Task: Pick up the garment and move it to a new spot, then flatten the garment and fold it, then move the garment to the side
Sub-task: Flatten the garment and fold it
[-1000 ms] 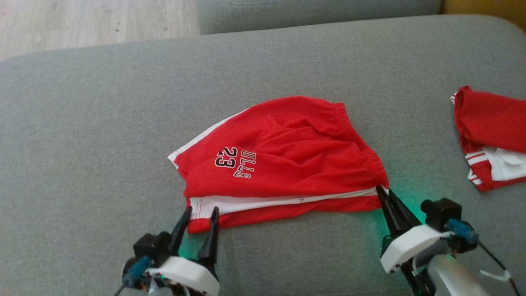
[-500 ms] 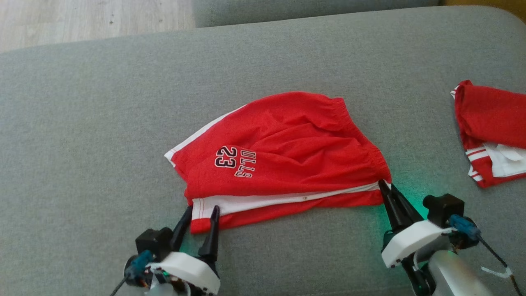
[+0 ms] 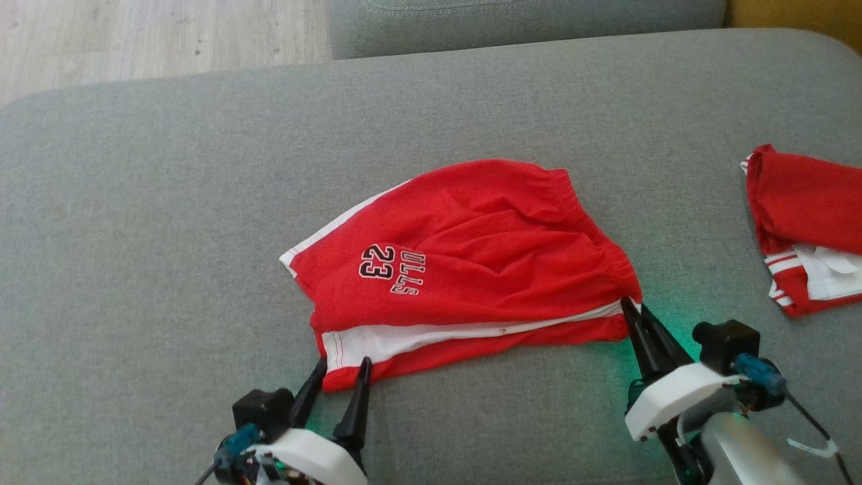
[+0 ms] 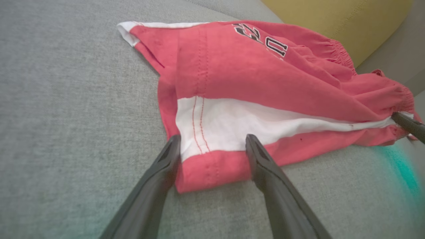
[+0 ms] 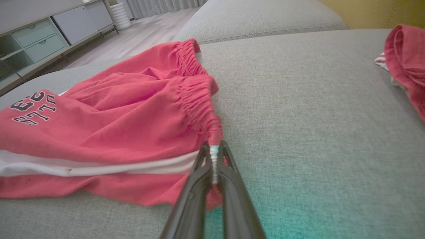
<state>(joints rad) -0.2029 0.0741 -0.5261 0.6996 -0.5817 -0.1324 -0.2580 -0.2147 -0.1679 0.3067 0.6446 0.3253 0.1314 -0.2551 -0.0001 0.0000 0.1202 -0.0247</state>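
Red shorts (image 3: 471, 256) with a white side stripe and "23" lettering lie rumpled on the grey sofa cushion (image 3: 168, 202). My left gripper (image 3: 342, 366) is open, its two fingers straddling the near leg hem of the shorts (image 4: 212, 166). My right gripper (image 3: 632, 306) is shut on the waistband corner of the shorts (image 5: 99, 132), the elastic edge pinched between its fingertips (image 5: 214, 149).
A second red and white garment (image 3: 801, 229) lies at the cushion's right edge, also seen in the right wrist view (image 5: 406, 63). Wooden floor (image 3: 148, 34) lies beyond the cushion at the back left, with another sofa cushion (image 3: 525, 20) behind.
The left gripper has shifted slightly right along the hem, still open around it. The right gripper keeps its hold on the waistband corner. The head camera has moved a little.
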